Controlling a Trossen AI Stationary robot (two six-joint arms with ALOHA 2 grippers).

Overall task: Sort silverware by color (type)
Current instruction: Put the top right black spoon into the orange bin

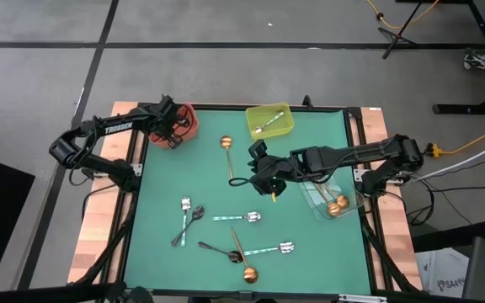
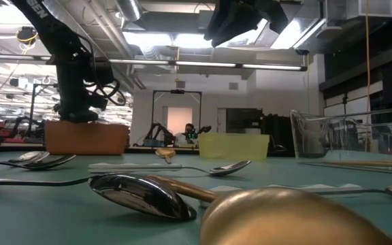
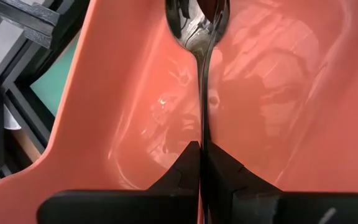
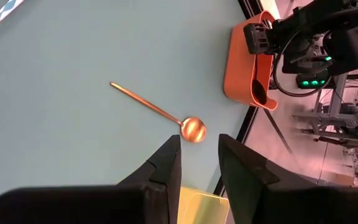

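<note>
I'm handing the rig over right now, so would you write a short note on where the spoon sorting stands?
Left gripper: shut on a black spoon, over the red bin.
Right gripper: open, empty, above mid-table near a copper-gold spoon.
Done: a silver spoon lies in the yellow-green bin; two copper-gold spoons in the clear bin.
Left: release the black spoon, then sort the spoons on the green mat.

Green-topped table with bins and scattered spoons

A red bin, a yellow-green bin and a clear bin sit on it toward the far and right sides. A copper-gold spoon lies near the far middle; silver spoons, black spoons and another copper-gold spoon lie mingled near the front.
</note>
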